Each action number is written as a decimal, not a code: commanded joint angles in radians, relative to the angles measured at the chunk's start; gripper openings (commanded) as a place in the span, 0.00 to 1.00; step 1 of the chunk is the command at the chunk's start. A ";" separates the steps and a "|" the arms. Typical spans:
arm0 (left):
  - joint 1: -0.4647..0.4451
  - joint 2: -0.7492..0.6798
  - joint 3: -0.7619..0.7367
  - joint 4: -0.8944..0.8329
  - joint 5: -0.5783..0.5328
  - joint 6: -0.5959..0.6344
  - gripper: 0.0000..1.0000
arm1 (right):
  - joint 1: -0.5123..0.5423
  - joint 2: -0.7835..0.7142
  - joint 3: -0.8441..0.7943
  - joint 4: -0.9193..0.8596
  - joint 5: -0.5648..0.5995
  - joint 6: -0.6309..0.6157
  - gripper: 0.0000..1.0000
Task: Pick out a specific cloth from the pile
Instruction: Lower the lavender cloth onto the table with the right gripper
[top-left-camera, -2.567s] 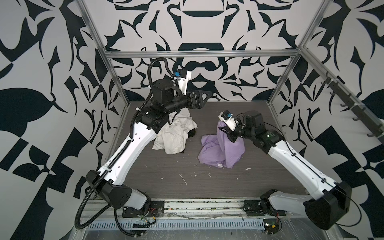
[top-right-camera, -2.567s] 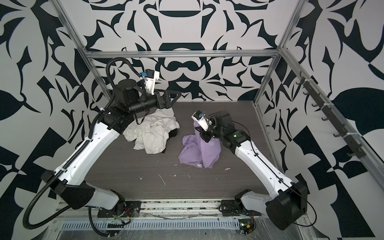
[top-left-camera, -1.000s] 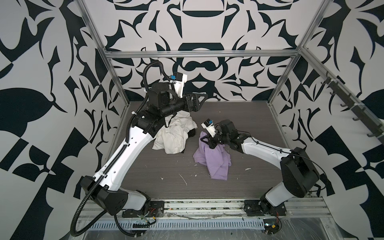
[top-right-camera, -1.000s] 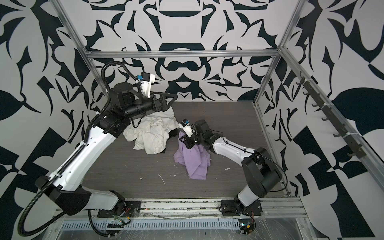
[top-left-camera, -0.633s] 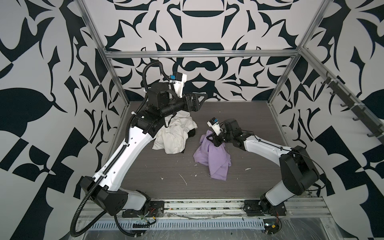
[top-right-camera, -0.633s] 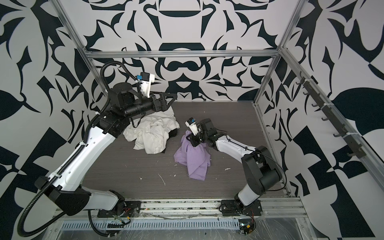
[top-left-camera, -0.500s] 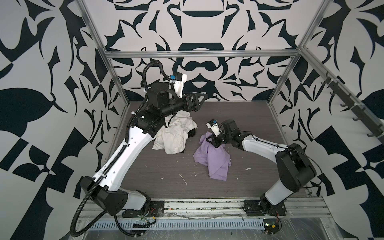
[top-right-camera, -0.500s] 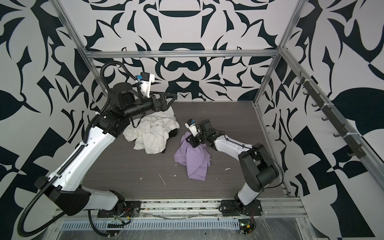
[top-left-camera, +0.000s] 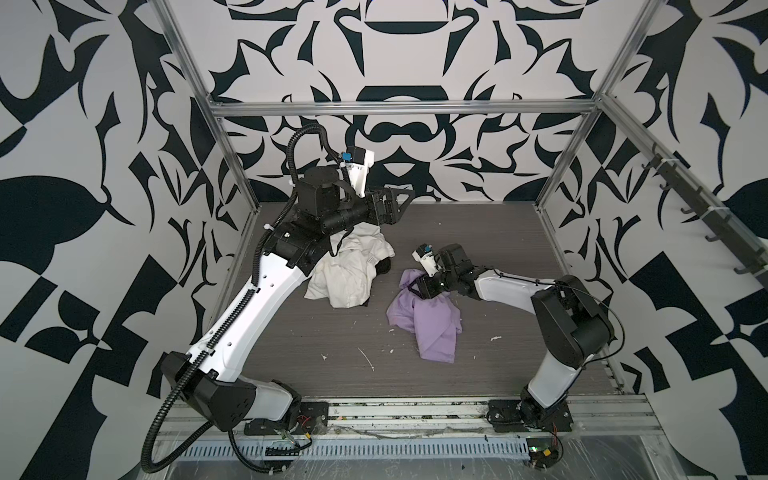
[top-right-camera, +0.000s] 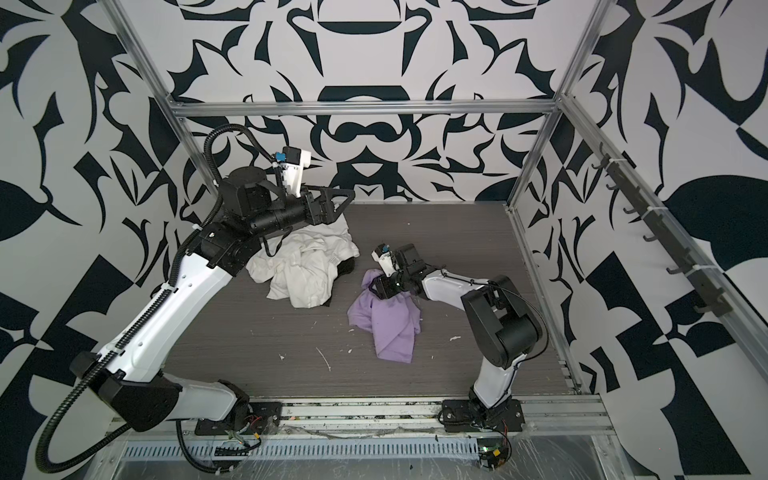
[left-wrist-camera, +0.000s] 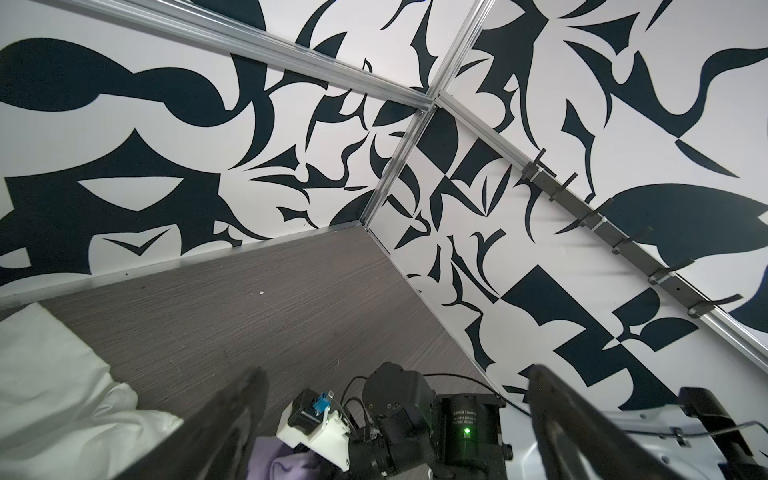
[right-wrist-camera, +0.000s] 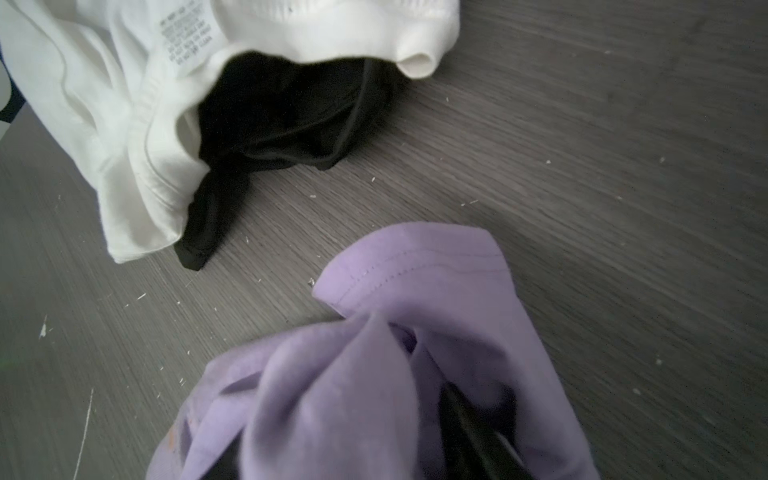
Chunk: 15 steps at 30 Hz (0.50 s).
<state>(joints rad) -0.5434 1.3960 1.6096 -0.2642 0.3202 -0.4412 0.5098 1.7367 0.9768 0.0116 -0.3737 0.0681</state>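
**Right tool** (top-left-camera: 417, 287): low over the table, at the edge of the lilac cloth (top-left-camera: 428, 324) that faces the pile. In the right wrist view, lilac folds lie over and between its dark fingers (right-wrist-camera: 465, 419). The fingers look somewhat apart, but the fabric hides the tips. Whether it pinches the fabric or has let go cannot be told.

**Left tool** (top-left-camera: 405, 203): released, jaws spread wide, nothing between them. It is held up in the air above the far edge of the pile (top-left-camera: 349, 274), aimed sideways toward the right arm's side. In the left wrist view both fingers frame bare table and the right arm's wrist.

**Cloth:** it lies crumpled on the table (top-left-camera: 478, 249), on the right arm's side of the pile and a little nearer the front rail. It is apart from the pile, with a strip of bare table between them. A stitched hem shows on the fold closest to the pile.

**Pile:** mostly a rumpled off-white garment (right-wrist-camera: 124, 124) with a printed label (right-wrist-camera: 187, 39). A black piece (right-wrist-camera: 282, 116) pokes out from under its edge on the side toward the cloth, touching the white fabric.

**Table:** dark wood grain, with small white flecks (top-left-camera: 368, 359) scattered in front of the pile.
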 joint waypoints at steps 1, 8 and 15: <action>0.005 -0.005 -0.012 0.019 -0.001 -0.002 1.00 | -0.006 -0.088 0.047 -0.040 0.038 -0.019 0.71; 0.005 -0.028 -0.052 0.023 -0.008 -0.002 1.00 | -0.010 -0.220 0.071 -0.111 0.071 -0.051 0.90; 0.009 -0.067 -0.115 0.030 -0.029 -0.001 1.00 | -0.013 -0.300 0.054 -0.138 0.068 -0.062 0.86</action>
<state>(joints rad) -0.5426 1.3708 1.5097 -0.2516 0.3061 -0.4416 0.4999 1.4677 1.0145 -0.1043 -0.3161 0.0231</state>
